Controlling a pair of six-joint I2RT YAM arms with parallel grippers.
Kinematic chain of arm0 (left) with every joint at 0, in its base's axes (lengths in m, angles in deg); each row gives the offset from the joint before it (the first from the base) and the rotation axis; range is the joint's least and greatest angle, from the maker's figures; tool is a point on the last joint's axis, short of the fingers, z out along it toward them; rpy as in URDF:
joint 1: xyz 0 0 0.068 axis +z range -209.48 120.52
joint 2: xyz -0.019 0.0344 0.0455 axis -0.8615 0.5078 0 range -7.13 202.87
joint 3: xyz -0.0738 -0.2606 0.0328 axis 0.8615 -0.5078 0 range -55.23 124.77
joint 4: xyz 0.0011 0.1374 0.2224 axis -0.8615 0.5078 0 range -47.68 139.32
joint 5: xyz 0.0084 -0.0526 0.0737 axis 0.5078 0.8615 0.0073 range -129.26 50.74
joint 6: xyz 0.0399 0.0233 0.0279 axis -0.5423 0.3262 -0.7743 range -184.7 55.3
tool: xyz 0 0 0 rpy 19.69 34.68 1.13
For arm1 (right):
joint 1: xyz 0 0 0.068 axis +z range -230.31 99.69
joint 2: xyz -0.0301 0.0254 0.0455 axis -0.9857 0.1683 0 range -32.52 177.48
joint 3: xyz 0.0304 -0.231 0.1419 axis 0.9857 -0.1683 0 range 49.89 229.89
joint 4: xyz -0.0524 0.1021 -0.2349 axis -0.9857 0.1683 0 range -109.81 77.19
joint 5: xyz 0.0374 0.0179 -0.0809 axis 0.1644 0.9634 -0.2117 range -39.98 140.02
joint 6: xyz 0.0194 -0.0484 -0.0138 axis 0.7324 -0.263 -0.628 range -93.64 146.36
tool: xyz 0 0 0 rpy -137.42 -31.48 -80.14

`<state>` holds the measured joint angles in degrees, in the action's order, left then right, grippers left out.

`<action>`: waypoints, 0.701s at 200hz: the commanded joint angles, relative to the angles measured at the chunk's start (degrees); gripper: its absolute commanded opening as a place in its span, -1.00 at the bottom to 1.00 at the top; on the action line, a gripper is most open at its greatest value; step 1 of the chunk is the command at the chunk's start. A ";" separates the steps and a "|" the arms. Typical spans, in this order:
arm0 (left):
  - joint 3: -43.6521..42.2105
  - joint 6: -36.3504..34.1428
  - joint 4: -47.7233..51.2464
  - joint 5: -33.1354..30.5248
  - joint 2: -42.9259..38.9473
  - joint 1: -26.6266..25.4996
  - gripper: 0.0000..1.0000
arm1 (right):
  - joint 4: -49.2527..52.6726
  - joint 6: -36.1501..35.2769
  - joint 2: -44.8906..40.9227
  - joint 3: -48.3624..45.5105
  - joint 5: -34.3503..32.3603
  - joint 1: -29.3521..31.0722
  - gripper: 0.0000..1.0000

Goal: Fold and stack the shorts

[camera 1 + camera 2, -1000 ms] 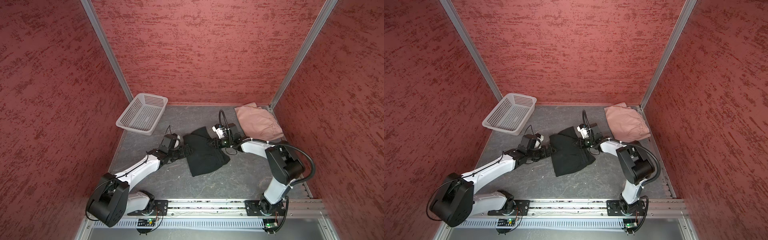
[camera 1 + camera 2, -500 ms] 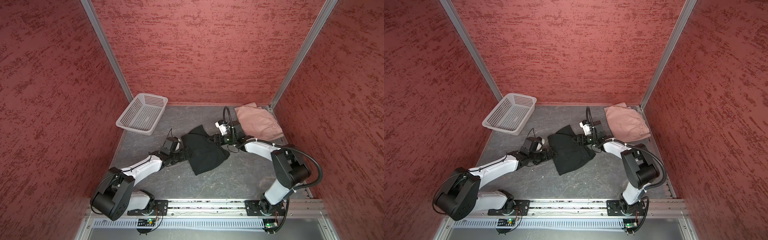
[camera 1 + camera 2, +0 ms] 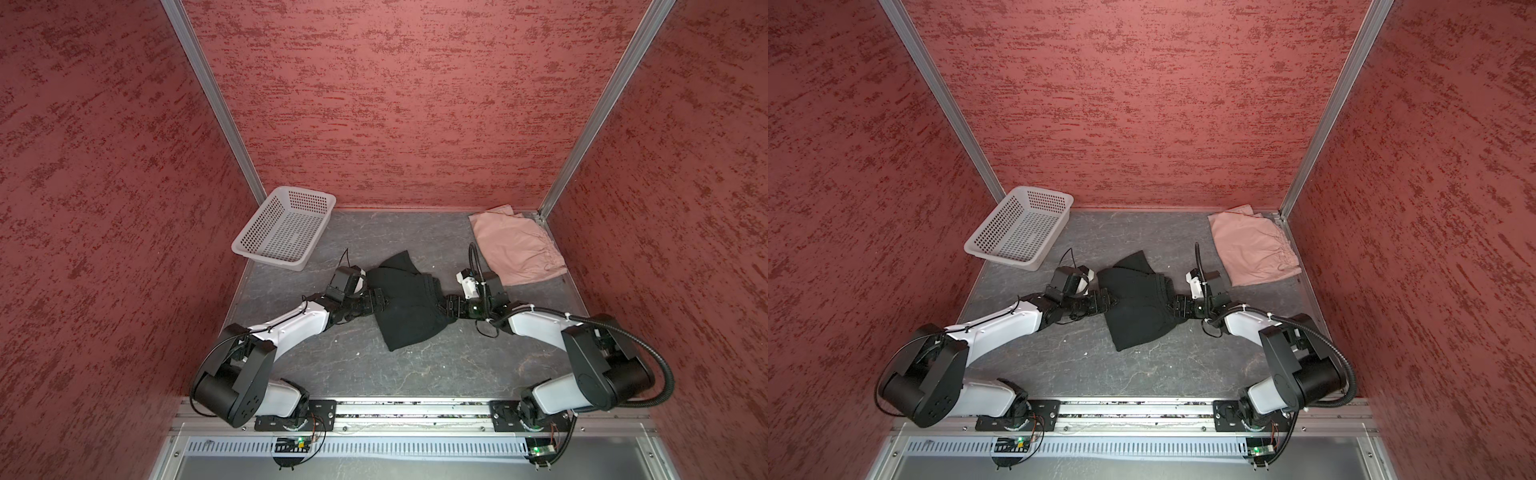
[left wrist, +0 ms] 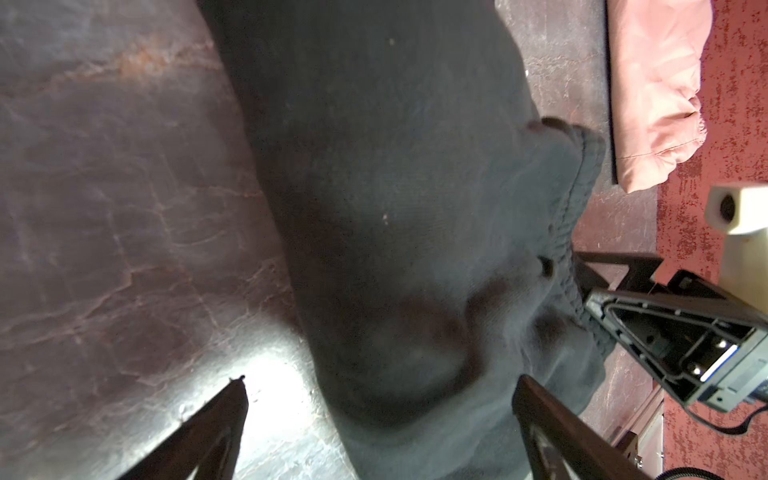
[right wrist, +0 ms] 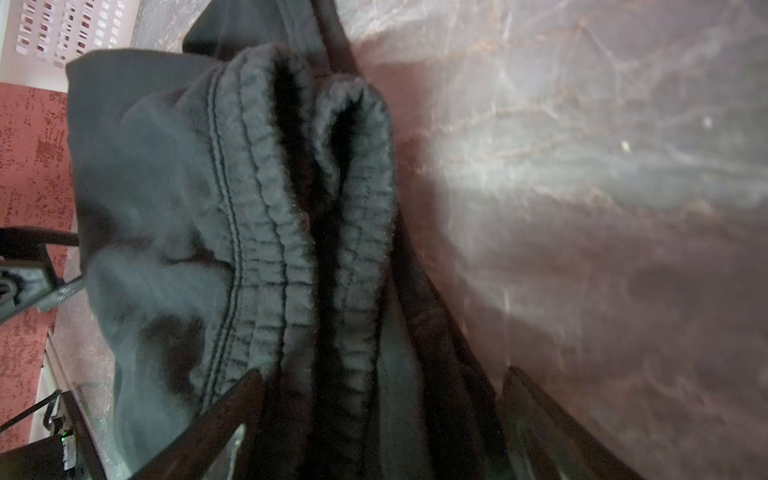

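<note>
At the middle of the tabletop (image 3: 415, 374), the black shorts (image 3: 409, 316) lie folded, waistband toward the right arm. Left pincer (image 3: 379, 300): at their left edge, spread, gripping nothing. Right pincer (image 3: 445, 306): at the waistband, spread, fabric between the fingers but unpinched. Pink shorts (image 3: 517, 249): folded, far right corner, apart.

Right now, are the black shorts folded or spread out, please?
Folded: the black shorts lie compact, with the waistband doubled over itself.
</note>
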<state>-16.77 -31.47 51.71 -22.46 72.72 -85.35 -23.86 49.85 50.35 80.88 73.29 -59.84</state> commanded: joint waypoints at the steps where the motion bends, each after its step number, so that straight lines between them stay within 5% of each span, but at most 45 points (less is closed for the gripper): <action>1: 0.98 -2.23 0.41 0.14 0.50 1.02 0.99 | -2.12 3.52 -3.37 -3.67 1.00 0.56 0.77; 65: 1.53 -4.98 1.30 0.61 0.38 4.60 0.99 | 8.54 10.81 -16.15 -4.18 -1.91 17.83 0.74; 94: 1.60 -5.85 1.17 1.70 -0.17 6.06 0.99 | 22.24 8.68 -20.80 1.13 -10.86 17.99 0.87; 140: 3.79 -6.78 3.67 3.66 -3.09 5.06 0.95 | 13.94 10.84 -18.23 -0.40 -6.58 15.12 0.95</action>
<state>-15.72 -36.54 53.20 -20.21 72.64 -79.58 -7.84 59.16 30.33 81.33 66.71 -43.32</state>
